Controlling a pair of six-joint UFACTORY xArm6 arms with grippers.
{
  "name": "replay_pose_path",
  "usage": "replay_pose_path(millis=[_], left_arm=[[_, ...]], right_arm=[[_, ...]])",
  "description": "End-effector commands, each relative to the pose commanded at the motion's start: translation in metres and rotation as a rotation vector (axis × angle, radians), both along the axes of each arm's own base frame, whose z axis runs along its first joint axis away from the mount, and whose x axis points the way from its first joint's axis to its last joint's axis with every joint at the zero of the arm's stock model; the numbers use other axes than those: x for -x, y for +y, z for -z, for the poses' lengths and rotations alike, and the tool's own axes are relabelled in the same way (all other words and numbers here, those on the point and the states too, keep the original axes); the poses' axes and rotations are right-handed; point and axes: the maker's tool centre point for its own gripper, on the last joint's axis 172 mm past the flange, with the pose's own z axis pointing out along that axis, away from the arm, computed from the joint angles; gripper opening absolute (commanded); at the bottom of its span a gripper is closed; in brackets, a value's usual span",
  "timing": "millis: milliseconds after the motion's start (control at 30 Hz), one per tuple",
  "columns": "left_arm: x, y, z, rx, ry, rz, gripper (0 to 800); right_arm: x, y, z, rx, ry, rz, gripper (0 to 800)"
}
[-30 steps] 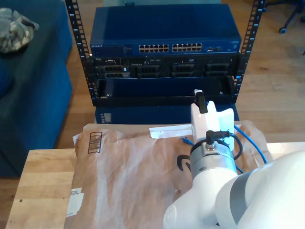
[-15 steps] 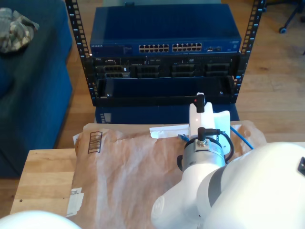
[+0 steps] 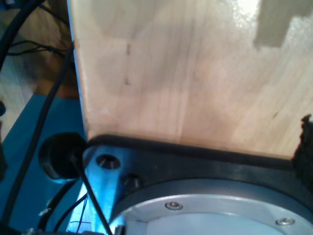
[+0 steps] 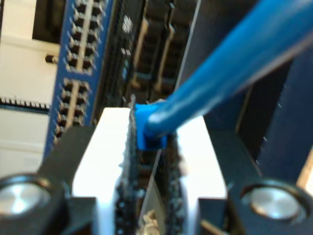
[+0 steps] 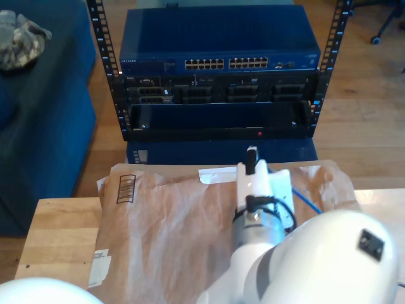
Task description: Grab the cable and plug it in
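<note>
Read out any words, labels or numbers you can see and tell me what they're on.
Switch: pale lettering at its front edge toward the exterior view's left, too blurred to read.
Brown paper: a printed barcode-like mark, no legible characters.
White label on the paper: nothing legible.
Wrist views: no text.

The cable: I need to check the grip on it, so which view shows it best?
The second wrist view: the cable runs close up into my second tool, its plug clamped between the pads. The exterior view shows a short stretch beside the arm; the first wrist view faces wood.
</note>
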Motion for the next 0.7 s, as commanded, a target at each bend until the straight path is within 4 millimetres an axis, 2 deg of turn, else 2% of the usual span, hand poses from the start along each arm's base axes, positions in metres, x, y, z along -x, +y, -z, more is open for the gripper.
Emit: replay_pose_path(millis=[33,133,233,333,400,500,533,633,700], left_arm=[[0.0,0.0,0.0,-0.002,0.0,0.0,800],[0.0,0.0,0.0,-0.002,0.0,0.0,800],[0.0,0.0,0.0,0.0,0.0,0.0,800],[0.0,0.0,0.0,-0.002,0.0,0.0,800],[0.0,0.0,0.0,-0.002,0.0,0.0,800],[0.0,0.0,0.0,0.0,0.0,0.0,800],[0.0,0.0,0.0,-0.002,0.0,0.0,800],[0.0,0.0,0.0,-0.002,0.0,0.0,800],[0.0,0.0,0.0,0.0,0.0,0.0,800]], right_arm=[[0.0,0.002,-0.003,-0.001,-0.012,0.0,0],[0.003,0.005,0.011,0.012,-0.005,-0.001,0],[0.017,0.025,0.012,0.038,-0.025,-0.047,0],[0.023,0.028,-0.006,0.052,-0.099,-0.044,0],[0.024,0.033,-0.009,0.049,-0.106,-0.051,0],[0.013,0.054,-0.028,-0.015,-0.142,-0.053,0],[0.013,0.055,-0.029,-0.017,-0.143,-0.053,0],[0.013,0.058,-0.011,0.022,-0.123,-0.065,0],[0.011,0.06,-0.011,0.015,-0.119,-0.065,0]])
